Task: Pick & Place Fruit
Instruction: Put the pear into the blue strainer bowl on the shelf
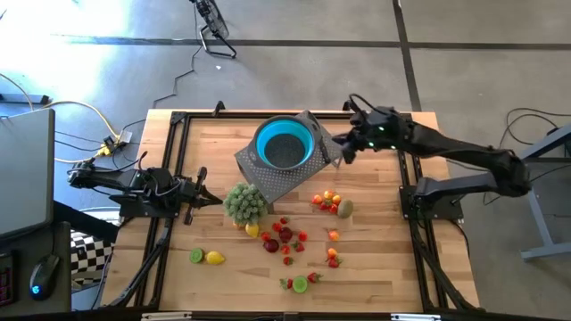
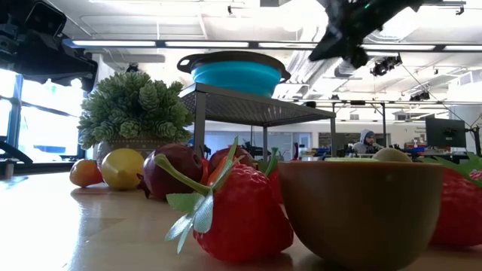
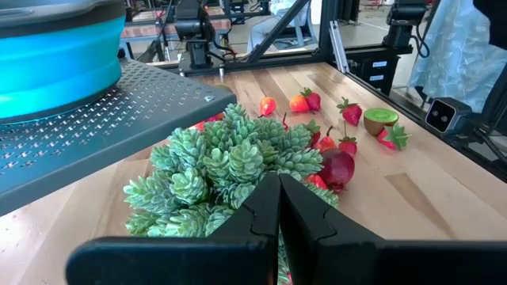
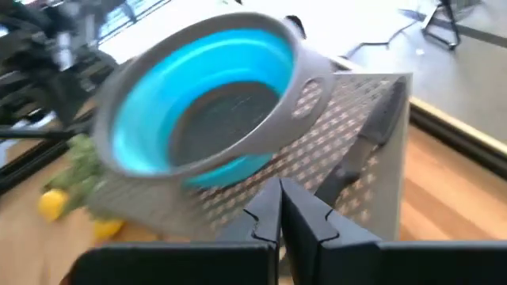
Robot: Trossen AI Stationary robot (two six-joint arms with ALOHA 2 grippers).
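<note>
1. While both claws sit empty, fruit (image 1: pixel 287 235) lies scattered loose on table (image 1: pixel 384 267), mid to near side: strawberries, a lemon (image 1: pixel 215 258), a lime half, a kiwi half, a kiwi (image 1: pixel 344 208).
2. None in blue bowl (image 1: pixel 285 144) yet; bowl sits on perforated grey stand (image 1: pixel 287 183) at far side.
3. Left gripper (image 1: pixel 217 200): fingers pinched together, holding nothing, low, aimed at plant (image 1: pixel 244 202). Fruit lies just beyond and beside plant, so left arm looks nearer.
4. Right gripper (image 1: pixel 343 157): closed, empty, raised by bowl's rim; fruit is toward near edge from it.
5. Pieces small, rounded, some longer than wide.
</note>
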